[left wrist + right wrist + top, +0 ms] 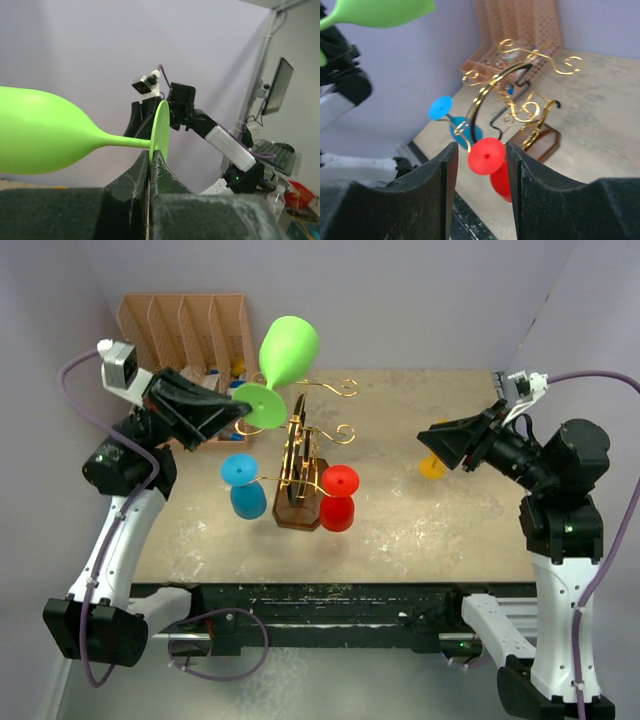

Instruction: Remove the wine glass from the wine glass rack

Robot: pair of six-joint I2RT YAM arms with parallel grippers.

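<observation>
My left end effector [150,161] pinches the green wine glass [45,132] by its foot, left of the wine glass rack [300,455]; my right end effector [432,440] stands open, empty, well right.

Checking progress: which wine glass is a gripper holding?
The green wine glass, foot pinched in the left gripper; blue glass and red glass hang on the rack.
</observation>
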